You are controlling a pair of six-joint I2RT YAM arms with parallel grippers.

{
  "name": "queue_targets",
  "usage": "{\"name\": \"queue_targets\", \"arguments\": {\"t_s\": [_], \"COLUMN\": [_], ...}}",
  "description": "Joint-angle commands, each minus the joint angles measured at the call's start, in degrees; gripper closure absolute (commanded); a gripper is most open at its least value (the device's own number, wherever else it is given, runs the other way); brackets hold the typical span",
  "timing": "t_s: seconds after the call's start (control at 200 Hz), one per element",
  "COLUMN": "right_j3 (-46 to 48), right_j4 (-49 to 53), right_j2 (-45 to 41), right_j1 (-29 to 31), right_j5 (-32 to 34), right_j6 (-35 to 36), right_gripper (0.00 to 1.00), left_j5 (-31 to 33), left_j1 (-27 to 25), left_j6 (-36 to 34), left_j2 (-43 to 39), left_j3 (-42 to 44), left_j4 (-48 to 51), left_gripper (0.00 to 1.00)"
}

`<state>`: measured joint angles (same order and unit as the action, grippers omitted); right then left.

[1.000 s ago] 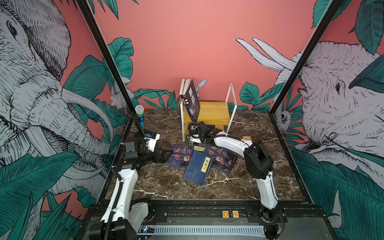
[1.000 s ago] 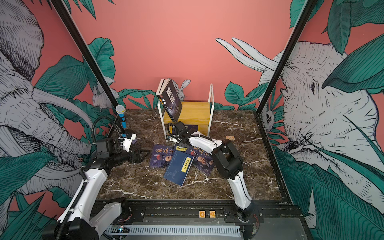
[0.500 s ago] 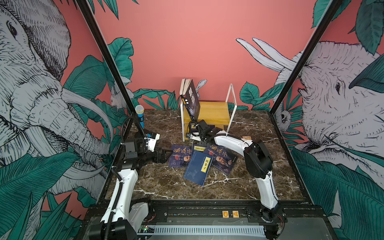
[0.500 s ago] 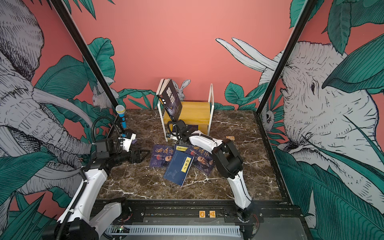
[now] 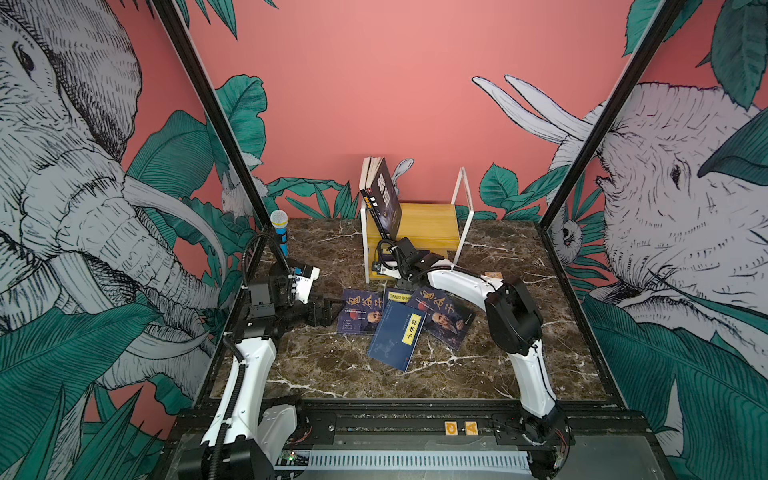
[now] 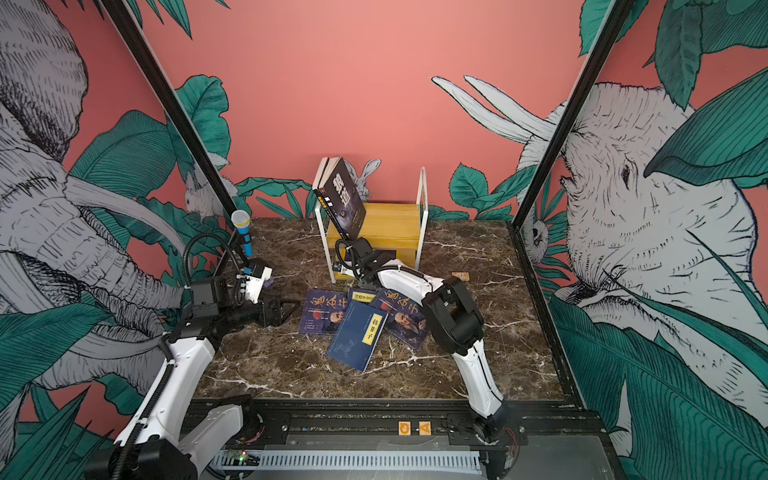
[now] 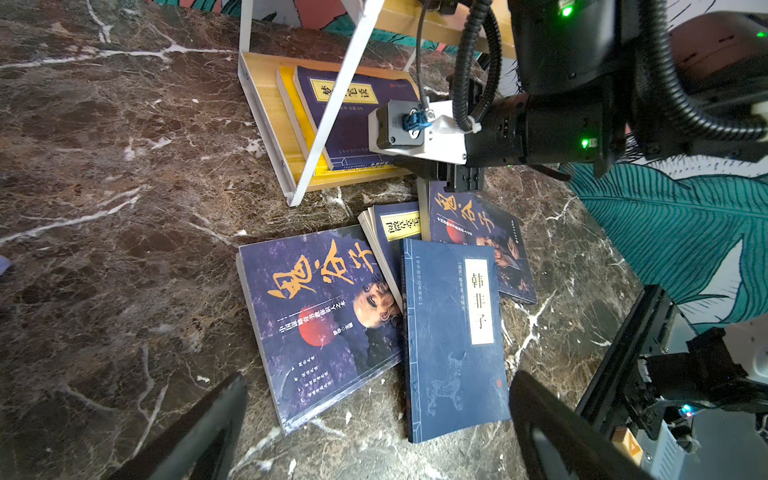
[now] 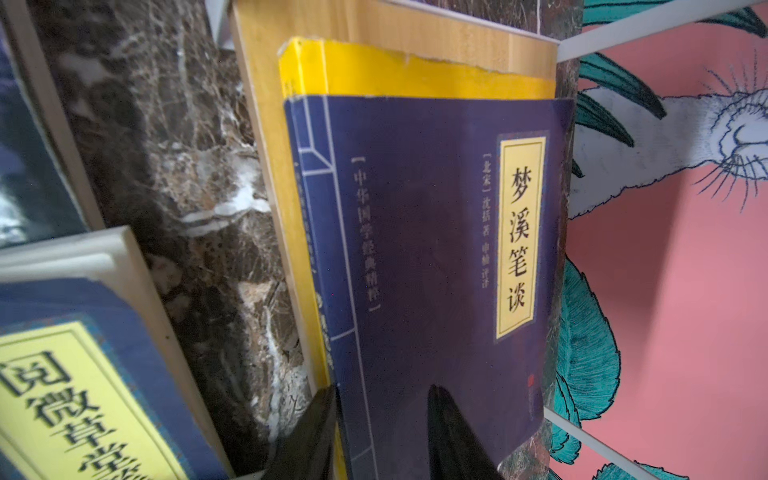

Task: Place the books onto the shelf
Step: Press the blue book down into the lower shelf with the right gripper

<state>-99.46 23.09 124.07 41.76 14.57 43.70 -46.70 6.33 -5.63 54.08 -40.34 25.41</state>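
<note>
While the right jaws sit at the near end of the navy book, which lies flat on a yellow book on the lower board of the shelf, we judge the step in hand to be seating it fully. One jaw lies by the spine and one over the cover, half closed; we cannot tell whether they pinch it. We slide it straight along the board until it sits square, staying low under the upper board and clear of the white frame and the black book leaning above. The left jaws hang spread wide and empty beside four books on the table; we keep them back meanwhile.
</note>
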Motion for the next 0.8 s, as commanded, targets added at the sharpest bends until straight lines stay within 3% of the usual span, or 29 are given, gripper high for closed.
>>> {"name": "queue_targets", "arguments": {"t_s": [0.0,0.795], "right_j3": [-2.19,-3.51], "right_j4": [-0.82,-0.76], "right_j2": [1.22,2.49], "right_j1": [-0.5,0.5], "right_j5": [-0.27,-0.99], "right_j6": [-1.54,-2.91], "right_gripper": [0.62,0.63], "left_j5": [-0.77,-0.85], "left_j1": [0.22,0.36], "left_j6": [-1.16,-1.02], "left_j2": [-0.67,-0.39], "left_j3": [0.58,0.6], "left_j4": [0.58,0.44], "left_gripper": [0.01,0.01]}}
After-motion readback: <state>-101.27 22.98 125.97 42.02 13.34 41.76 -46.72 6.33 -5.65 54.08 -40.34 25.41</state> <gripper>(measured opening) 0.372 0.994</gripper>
